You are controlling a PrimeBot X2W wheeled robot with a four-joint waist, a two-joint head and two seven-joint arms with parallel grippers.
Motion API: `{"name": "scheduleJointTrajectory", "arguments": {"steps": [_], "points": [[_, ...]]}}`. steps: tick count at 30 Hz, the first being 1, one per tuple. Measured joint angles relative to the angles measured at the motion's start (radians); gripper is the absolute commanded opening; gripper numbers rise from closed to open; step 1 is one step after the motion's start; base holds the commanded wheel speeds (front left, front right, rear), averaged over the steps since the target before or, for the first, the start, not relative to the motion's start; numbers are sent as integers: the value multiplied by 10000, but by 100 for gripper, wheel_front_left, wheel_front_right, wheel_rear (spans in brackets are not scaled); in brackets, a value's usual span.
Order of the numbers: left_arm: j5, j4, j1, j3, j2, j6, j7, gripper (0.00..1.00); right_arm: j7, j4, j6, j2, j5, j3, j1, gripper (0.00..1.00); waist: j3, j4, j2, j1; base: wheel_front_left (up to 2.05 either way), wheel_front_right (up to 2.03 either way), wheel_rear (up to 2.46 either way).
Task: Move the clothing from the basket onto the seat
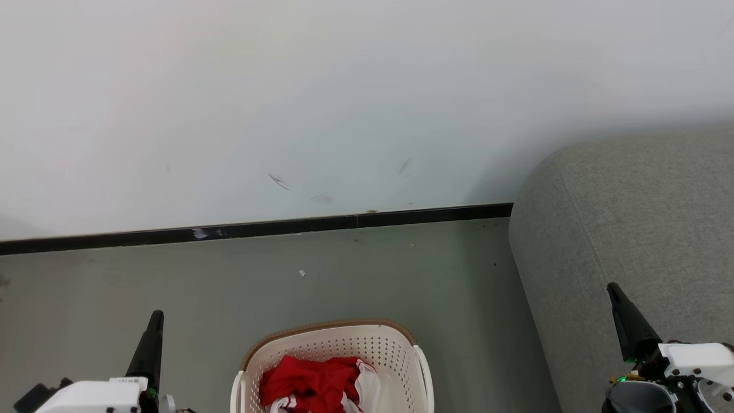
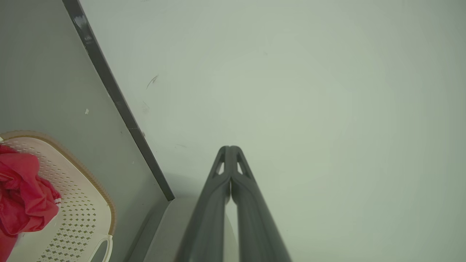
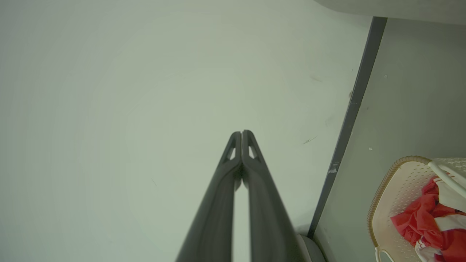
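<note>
While looking down over the load, found the clothing (image 1: 312, 383) bunched red and white inside the basket (image 1: 344, 344), at the near edge of the head view on the grey floor (image 1: 344, 269). Judged the task at its very start: nothing lifted, no garment on the visible part of the seat (image 1: 631, 218), just right of the basket.

Noted the left end effector (image 1: 156, 316) near and left of the basket, and the right end effector (image 1: 612, 288) before the seat's near part. Saw each with fingers pressed together, gripping nothing, well apart from the fabric.

Reckoned the next move to call for parting one pair of fingers, lowering them into the basket and pinching a raised fold. Advised care not to catch the perforated wall or drag both garments up in one tangle.

Got the seat's place beside the basket from the head view. Got a side handle (image 2: 103, 249) and the tips meeting cleanly from the left wrist view. From the right wrist view, picked out a white panel (image 3: 449, 198) with thin stripes beside the red.
</note>
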Motion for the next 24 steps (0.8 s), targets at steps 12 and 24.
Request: {"name": "scheduleJointTrajectory", "arguments": {"steps": [12,24], "points": [[2,477,471,-42,-282,6,-109,100,0,347,-12,372,-6,61,599,100,7,-1,0,0,0,0,0],[58,242,450,-33,-265,2,-458,100,-311,0,-12,437,-113,61,554,100,3,13,0,5,0,0,0]]}}
